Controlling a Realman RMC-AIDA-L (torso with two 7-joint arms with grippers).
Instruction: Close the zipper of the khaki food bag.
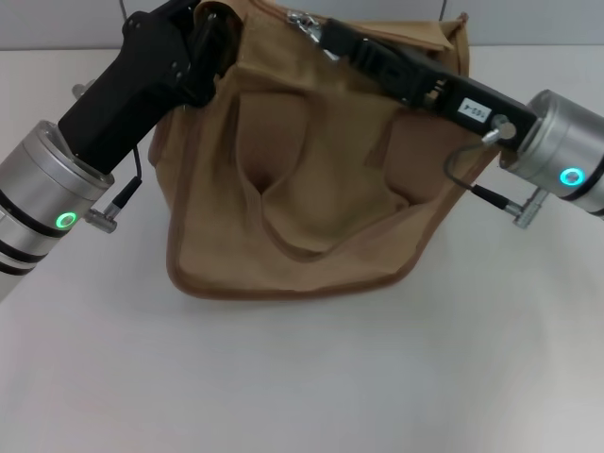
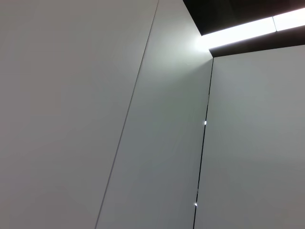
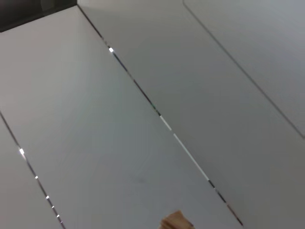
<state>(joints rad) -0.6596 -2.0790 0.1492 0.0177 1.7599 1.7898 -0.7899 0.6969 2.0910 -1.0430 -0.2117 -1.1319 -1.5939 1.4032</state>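
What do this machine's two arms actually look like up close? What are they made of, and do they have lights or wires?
Each arm ends in a silver metal cylinder with a glowing ring light, green on the left and blue on the right, and a thin black cable plugged in at the side. Beyond that sits a matte black end effector: the left end effector is blocky, and the right end effector is longer and slimmer, with a small white label bearing numbers.

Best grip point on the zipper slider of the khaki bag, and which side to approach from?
Grip the small silver metal pull tab at the top edge of the tan canvas food bag. It sticks out above the fabric, so probably pinch it from the right, where the right gripper already reaches. The left gripper sits at the bag's top left corner, likely steadying it.
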